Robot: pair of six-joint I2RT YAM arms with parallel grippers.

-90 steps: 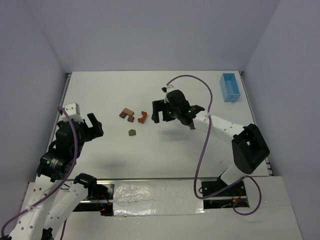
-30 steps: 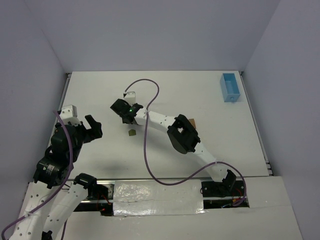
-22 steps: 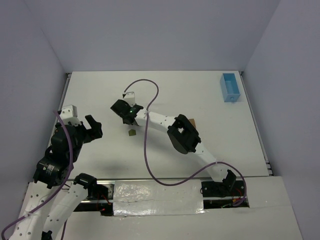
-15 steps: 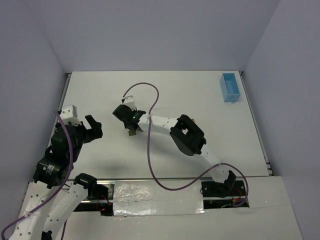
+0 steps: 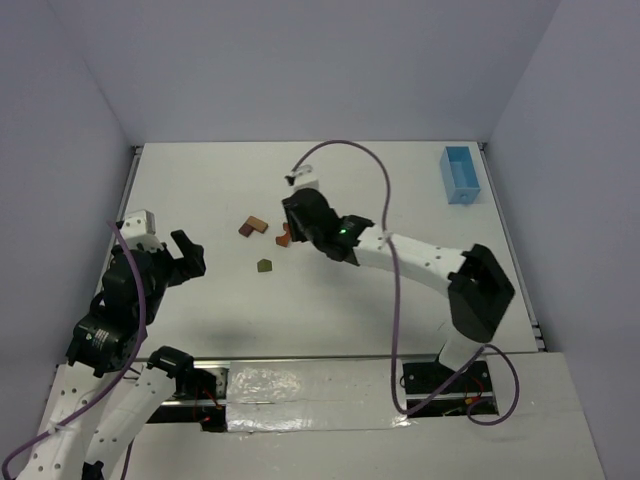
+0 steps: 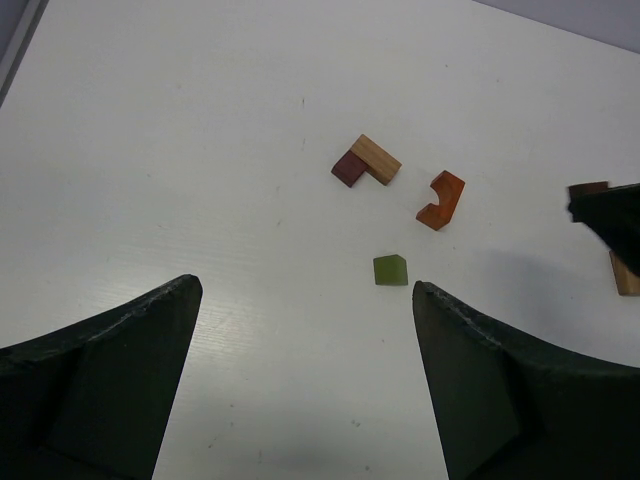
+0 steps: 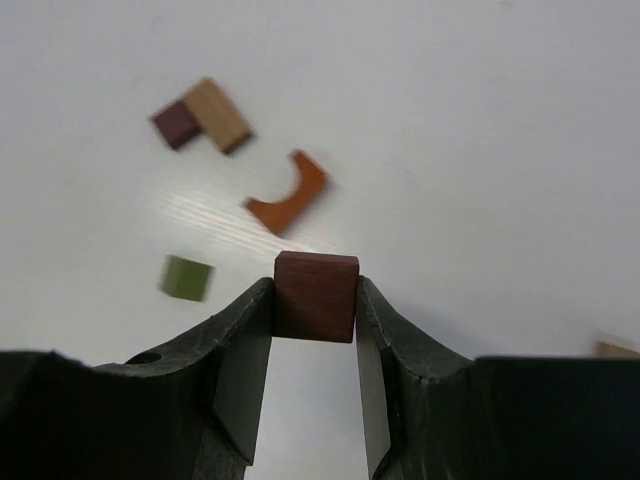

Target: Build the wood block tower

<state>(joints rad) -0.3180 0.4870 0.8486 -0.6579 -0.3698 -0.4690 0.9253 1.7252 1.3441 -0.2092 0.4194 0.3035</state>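
Your right gripper (image 7: pixel 315 300) is clenched on a reddish-brown block (image 7: pixel 316 296), one finger flat against each side; the block is lifted off the table (image 5: pixel 400 180), near its middle. The other blocks lie on the table to the left of that gripper; a tan block (image 6: pixel 375 159) and a dark brown block (image 6: pixel 348 169) touch and form an L; an orange arch (image 6: pixel 441 200) lies just beside them, apart from both; a green block (image 6: pixel 390 270) sits alone, nearer the arms. Another tan piece (image 6: pixel 625 272) shows at the edge of the left wrist view, partly cut off. Your left gripper (image 6: pixel 305 290) is spread wide with nothing between its fingers; it hangs over the near left of the table, well apart from the blocks. A blue box (image 5: pixel 460 175) rests at the far right corner.
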